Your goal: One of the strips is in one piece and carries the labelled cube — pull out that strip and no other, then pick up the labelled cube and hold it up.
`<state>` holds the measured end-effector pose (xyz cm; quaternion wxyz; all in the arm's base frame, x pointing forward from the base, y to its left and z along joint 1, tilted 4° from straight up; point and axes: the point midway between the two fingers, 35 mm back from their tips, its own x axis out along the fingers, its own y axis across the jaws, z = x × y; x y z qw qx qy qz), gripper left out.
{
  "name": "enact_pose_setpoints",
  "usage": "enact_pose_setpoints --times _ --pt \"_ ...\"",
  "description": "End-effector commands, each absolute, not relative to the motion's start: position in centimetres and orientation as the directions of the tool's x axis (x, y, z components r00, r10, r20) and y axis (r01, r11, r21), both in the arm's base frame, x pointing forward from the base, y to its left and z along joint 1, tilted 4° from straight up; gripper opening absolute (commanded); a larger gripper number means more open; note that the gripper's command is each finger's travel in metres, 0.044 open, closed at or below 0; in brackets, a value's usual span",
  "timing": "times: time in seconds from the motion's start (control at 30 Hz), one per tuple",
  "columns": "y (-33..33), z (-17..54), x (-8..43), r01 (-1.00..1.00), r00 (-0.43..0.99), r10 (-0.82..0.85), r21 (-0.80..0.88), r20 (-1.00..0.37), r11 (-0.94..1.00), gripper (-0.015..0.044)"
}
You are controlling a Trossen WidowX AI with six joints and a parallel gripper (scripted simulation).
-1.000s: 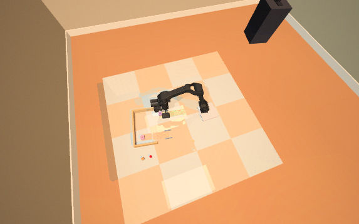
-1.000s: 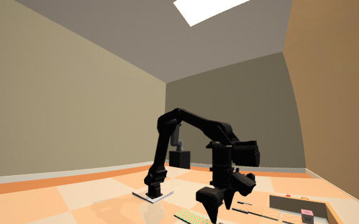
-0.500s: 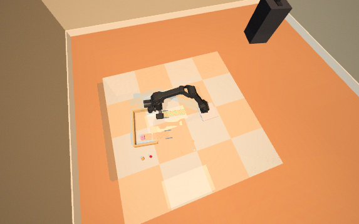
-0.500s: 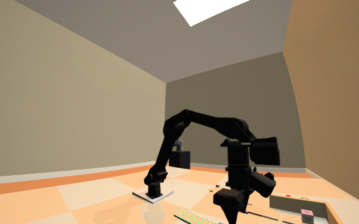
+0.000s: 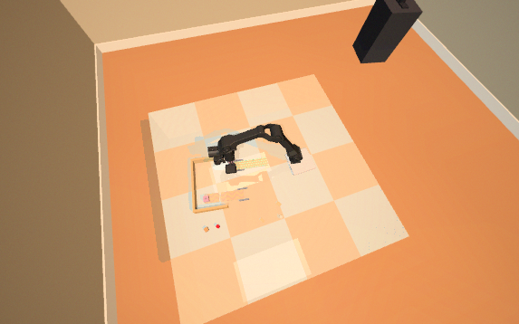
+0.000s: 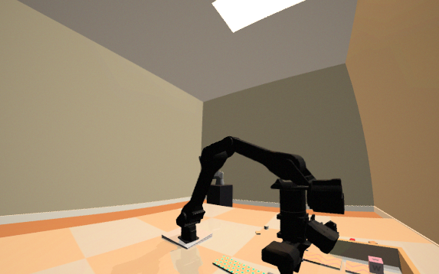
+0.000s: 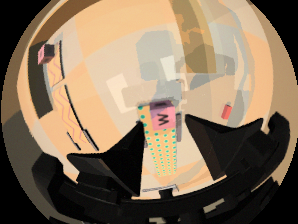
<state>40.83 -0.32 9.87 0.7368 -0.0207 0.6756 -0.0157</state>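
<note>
While I look down through the wrist camera, my gripper (image 7: pixel 164 121) sits low in the frame, its two dark fingers about half spread. They straddle the near stretch of the dotted strip (image 7: pixel 162 151) and have hold of nothing. Between the fingertips, just above centre, the pink cube (image 7: pixel 161 119) with its dark W label rests on the far end of that strip; whether the pads touch its sides I cannot tell.

At the left of the same view a wavy-lined strip (image 7: pixel 65 115) runs beside a dark bar, and a second pink cube (image 7: pixel 45 52) sits at the upper left.

From the side camera I see the arm (image 6: pixel 251 153) arching over from its base plate (image 6: pixel 187 239) at centre, the wrist pointing straight down at the lower edge of the frame, with the dotted strip beneath it. A pink W cube (image 6: pixel 375 264) shows at the lower right beside the wooden frame (image 6: pixel 406 257).

From the overhead camera, the gripper hangs over the left end of the dotted strip near the picture's middle, and two tiny blocks (image 5: pixel 211 227) lie below the frame.
</note>
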Motion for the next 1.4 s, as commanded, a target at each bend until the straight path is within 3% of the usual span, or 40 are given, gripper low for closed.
enact_pose_setpoints --times 0.0,0.57,0.7,0.9,1.03,1.37 --pt "-0.3 9.3 40.9 -0.001 0.088 -0.049 -0.049 -0.995 0.999 0.0250" --pt "-0.5 6.7 41.0 -0.001 0.088 -0.049 -0.049 -0.995 0.999 0.0250" --pt "-0.5 7.0 41.0 -0.001 0.085 -0.051 -0.052 -0.995 0.999 0.0145" --pt "-0.5 7.0 41.0 -0.001 0.085 -0.051 -0.052 -0.995 0.999 0.0105" --pt "-0.5 7.2 40.7 -0.001 0.085 -0.051 -0.052 -0.995 0.999 0.0000" --pt "-0.3 9.6 36.9 -0.001 0.084 -0.050 -0.050 -0.995 0.999 0.0000"
